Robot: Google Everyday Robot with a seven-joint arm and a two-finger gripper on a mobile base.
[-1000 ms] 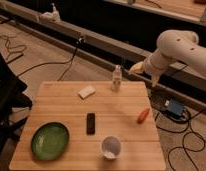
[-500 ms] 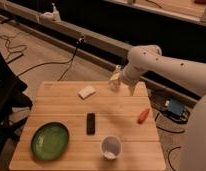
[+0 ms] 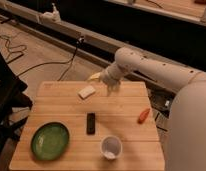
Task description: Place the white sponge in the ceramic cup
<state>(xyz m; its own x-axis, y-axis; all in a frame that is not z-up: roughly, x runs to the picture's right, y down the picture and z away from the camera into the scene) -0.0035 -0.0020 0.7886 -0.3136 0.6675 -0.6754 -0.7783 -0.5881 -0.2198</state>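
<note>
Nothing is done yet. The white sponge (image 3: 87, 92) lies on the surface (image 3: 56, 102) toward 12 o'clock, and the ceramic cup (image 3: 111, 147) stands empty near 6 o'clock. The gripper (image 3: 109, 84) hovers at the sponge's 2 o'clock with its jaws wide and empty. Grasping, carrying and dropping remain.

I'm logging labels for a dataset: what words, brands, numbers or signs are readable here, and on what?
None: no text shows on the white sponge, ceramic cup, green plate or dark bar. The gripper, above the table far edge beside the sponge, bears no marking.
</note>
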